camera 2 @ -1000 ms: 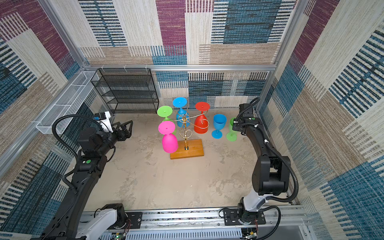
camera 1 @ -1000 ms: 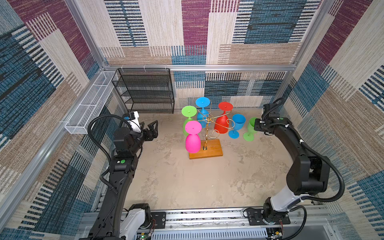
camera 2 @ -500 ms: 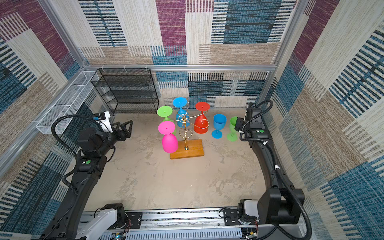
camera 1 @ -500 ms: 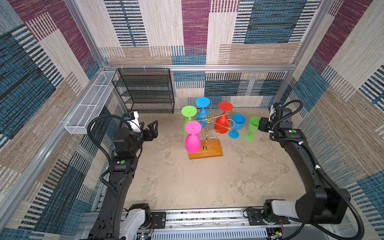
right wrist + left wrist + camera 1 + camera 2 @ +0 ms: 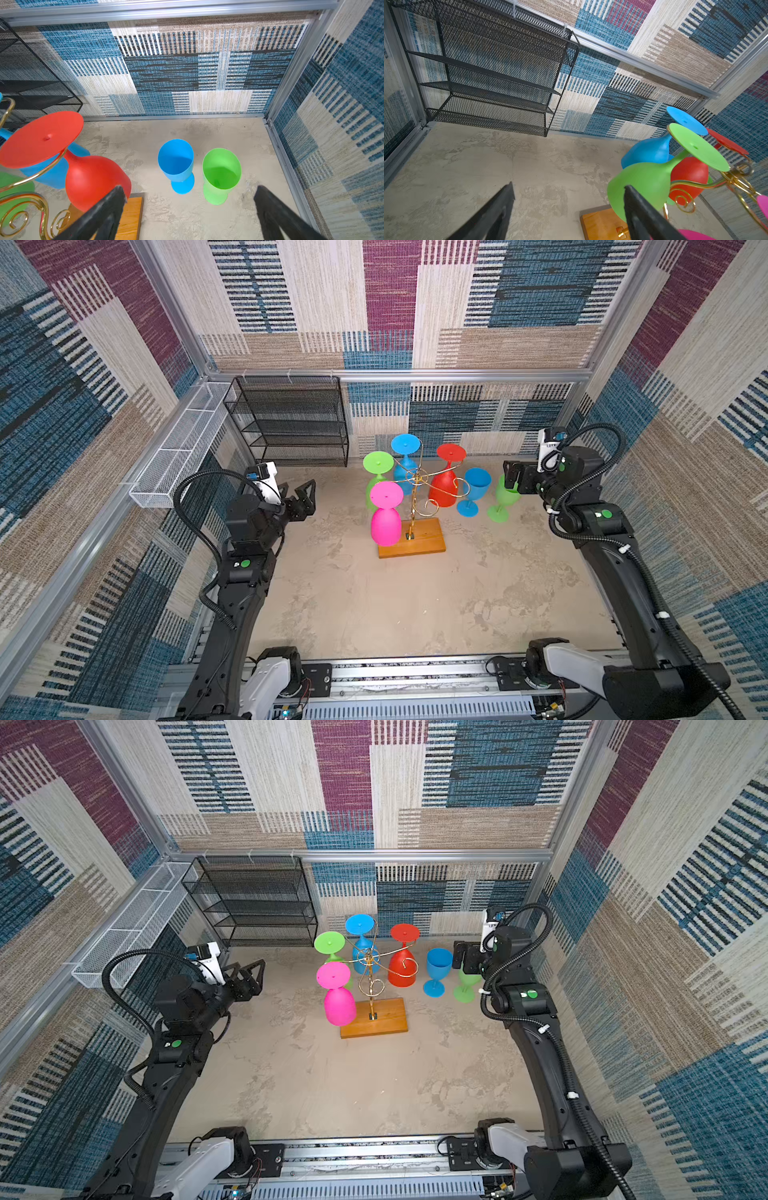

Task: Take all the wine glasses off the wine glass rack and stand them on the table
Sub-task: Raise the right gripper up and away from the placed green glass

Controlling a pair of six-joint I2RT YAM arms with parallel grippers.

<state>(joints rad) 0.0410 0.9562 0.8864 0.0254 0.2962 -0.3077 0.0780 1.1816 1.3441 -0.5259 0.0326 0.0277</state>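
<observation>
Wine glass rack (image 5: 424,541), a thin gold wire stand with curled arms on an orange-brown wooden base, stands mid-counter. Four plastic glasses hang on it upside down: a pink wine glass (image 5: 385,524) near left, a hanging green wine glass (image 5: 377,463) left, a hanging blue wine glass (image 5: 405,444) far, and a red wine glass (image 5: 444,489) right. An upright blue wine glass (image 5: 476,485) and an upright green wine glass (image 5: 505,497) stand side by side on the mottled beige counter (image 5: 374,597), just right of the rack.

My right gripper (image 5: 510,477) hovers spread wide and empty, just above the upright green wine glass and touching nothing. My left gripper (image 5: 300,494), also open and empty, hangs well left of the rack.

As I judge it, the set-down is finished. Next comes a clean retreat, high enough to miss both upright rims. The red wine glass hangs nearest my right gripper: I should take it by the bowl and slide it outward along its wire arm until the foot clears the scroll, without tipping the light rack.

A second ago my right gripper sat tight at the upright green wine glass. It has since let go, and the arm has risen. My left gripper, the rack and the hanging glasses are unchanged.
</observation>
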